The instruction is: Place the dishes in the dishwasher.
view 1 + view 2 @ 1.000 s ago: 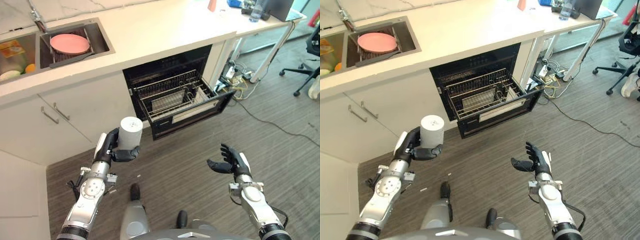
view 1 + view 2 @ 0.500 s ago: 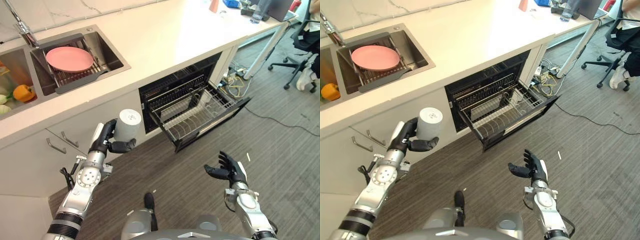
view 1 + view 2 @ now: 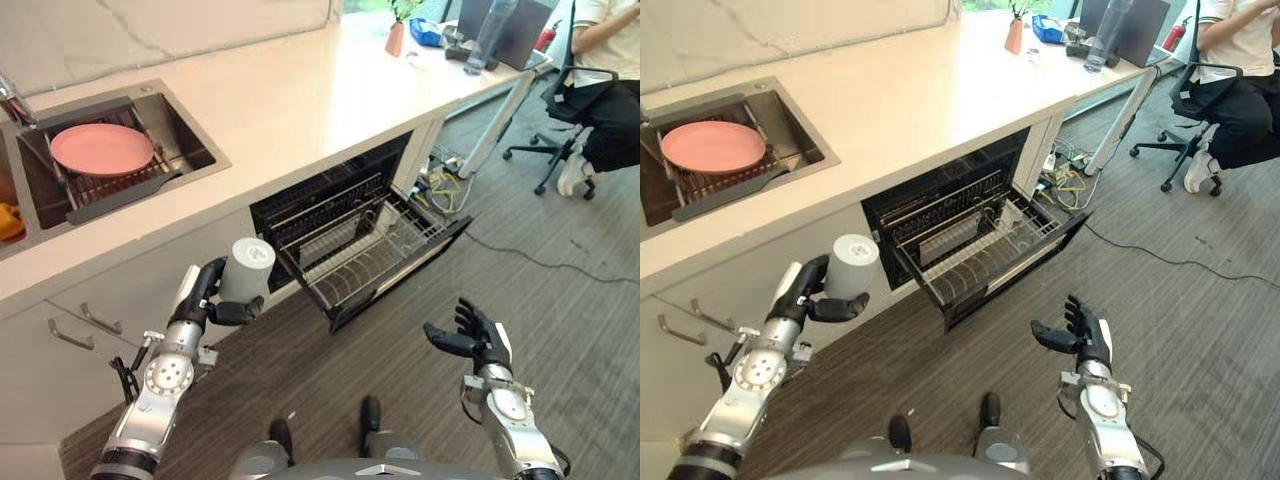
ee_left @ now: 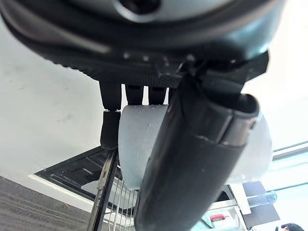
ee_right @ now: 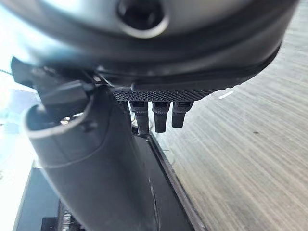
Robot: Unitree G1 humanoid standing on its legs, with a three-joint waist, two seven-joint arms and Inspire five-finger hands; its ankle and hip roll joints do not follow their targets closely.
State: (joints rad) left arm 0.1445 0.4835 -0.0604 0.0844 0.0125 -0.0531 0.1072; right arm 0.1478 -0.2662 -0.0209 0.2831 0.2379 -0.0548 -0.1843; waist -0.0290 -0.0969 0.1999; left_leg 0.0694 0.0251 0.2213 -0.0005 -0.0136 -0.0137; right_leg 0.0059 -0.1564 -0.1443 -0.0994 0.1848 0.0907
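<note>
I count one white cup (image 3: 247, 271), one pink plate (image 3: 102, 149) in one sink (image 3: 190, 150), one open dishwasher (image 3: 330, 200) with one pulled-out rack (image 3: 365, 248), one office chair (image 3: 560, 130), and one person (image 3: 610, 60).

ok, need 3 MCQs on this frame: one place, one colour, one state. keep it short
1. Where is the white cup?
A. in the sink
B. in the left hand
C. on the rack

2. What colour is the plate in the sink?
A. pink
B. blue
C. green

3. How is the dishwasher rack?
A. pushed in
B. lifted out
C. pulled out

Key: 1 B, the left hand curls round the cup. 2 A, it lies pink on the sink grid. 3 C, the rack sticks out over the floor; the right hand is open, away from it.
</note>
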